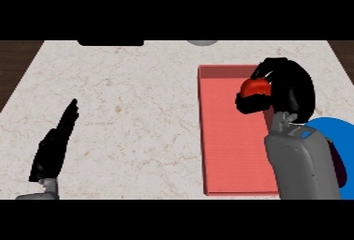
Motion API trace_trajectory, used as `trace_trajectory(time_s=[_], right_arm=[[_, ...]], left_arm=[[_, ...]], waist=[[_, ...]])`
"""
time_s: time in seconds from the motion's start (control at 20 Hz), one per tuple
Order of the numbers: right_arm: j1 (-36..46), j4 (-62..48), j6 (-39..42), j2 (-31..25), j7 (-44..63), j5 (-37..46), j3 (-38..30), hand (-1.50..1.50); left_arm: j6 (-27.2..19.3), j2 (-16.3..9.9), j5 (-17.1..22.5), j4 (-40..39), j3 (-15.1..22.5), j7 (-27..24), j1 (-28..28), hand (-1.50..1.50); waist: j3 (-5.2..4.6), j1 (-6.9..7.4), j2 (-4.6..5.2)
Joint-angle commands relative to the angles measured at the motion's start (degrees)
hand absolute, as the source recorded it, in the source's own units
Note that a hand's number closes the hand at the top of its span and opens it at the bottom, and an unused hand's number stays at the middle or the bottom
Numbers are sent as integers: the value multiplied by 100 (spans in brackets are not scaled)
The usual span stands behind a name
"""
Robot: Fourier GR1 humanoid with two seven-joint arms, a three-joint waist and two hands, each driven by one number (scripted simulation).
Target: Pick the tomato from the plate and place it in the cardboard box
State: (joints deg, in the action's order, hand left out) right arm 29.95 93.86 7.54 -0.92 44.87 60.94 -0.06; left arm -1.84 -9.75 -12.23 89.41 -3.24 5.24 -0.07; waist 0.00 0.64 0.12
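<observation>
So right now the right hand (276, 91) has its fingers curled round the tomato (256, 86) and is holding it over the far end of the box (232, 154), the long reddish tray-looking thing on the counter (124, 93). The blue plate (332, 133) pokes out just beside the forearm at the right edge, with no tomato on what shows of it. If I were doing this step, I'd bring the hand down low inside the box walls before uncurling, since a tomato's round and will likely roll if let go from up high. Aim away from the right wall too. The left hand (55, 145) rests at the lower left, fingers straight, holding nothing.
</observation>
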Motion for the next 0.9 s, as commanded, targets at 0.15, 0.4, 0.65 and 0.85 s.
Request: trace_trajectory(time_s=[0.15, 0.4, 0.65, 0.85], right_arm=[[172, -1802, -1293, 15, -590, -273, -566, -150], [363, -2331, -2014, 90, -906, -547, -480, -150], [658, -2077, -3143, 92, -1286, -957, -1061, -150], [511, -1722, -3879, 92, -1607, -1540, -1315, -150]], left_arm=[[103, -31, 49, 150, -48, 232, -92, 0], [128, 33, 50, 279, -72, 84, 178, 0], [148, -64, 59, -106, -184, -103, -5, 0], [179, -58, 97, -68, -194, 22, -112, 0]], waist=[[4, 13, 7], [2, -14, -6], [3, -15, 12], [7, -47, -5]])
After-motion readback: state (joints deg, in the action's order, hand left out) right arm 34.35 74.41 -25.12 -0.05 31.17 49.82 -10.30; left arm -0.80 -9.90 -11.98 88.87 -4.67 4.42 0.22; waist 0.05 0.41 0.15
